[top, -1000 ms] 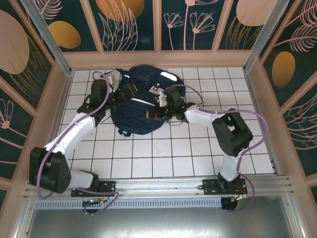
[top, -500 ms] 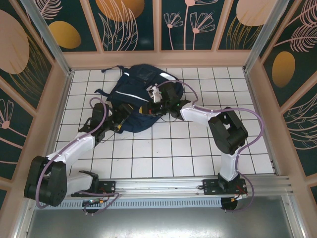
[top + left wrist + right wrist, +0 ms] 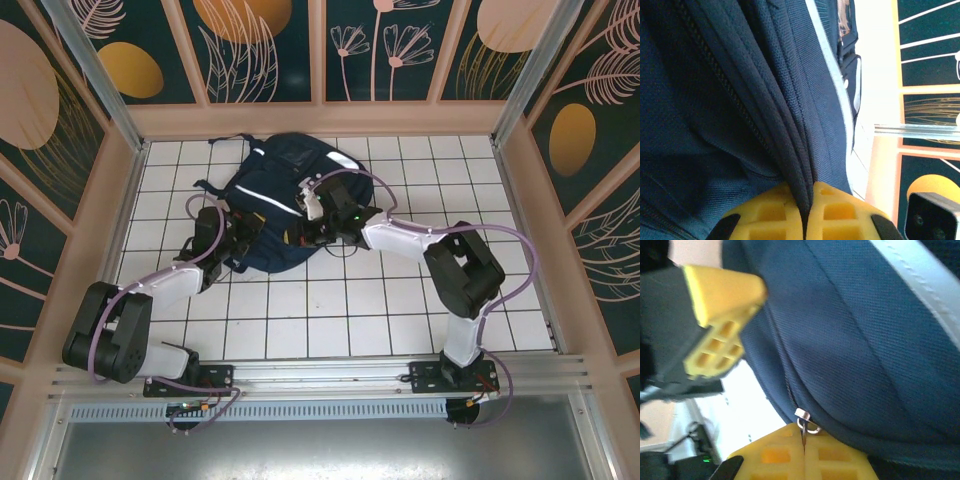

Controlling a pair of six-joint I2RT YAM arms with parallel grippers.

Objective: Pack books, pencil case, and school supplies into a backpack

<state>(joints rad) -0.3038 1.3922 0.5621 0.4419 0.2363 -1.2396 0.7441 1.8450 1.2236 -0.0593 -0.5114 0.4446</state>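
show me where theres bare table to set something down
Widest bare tiles: the near middle of the table, between the arms and the front rail. Also the far right corner, beyond the right arm. Crowded: the near edge of the backpack, where the left gripper pinches fabric and the right gripper grips the zipper pull.

Lab enclosure: tiled table (image 3: 330, 310), patterned panels (image 3: 380, 50)

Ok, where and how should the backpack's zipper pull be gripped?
By the thin metal tab of the zipper pull, coming from below the zipper line, where it hangs free of the backpack fabric. It lies flat, so shut fingers pinch its faces, as the right gripper does here.
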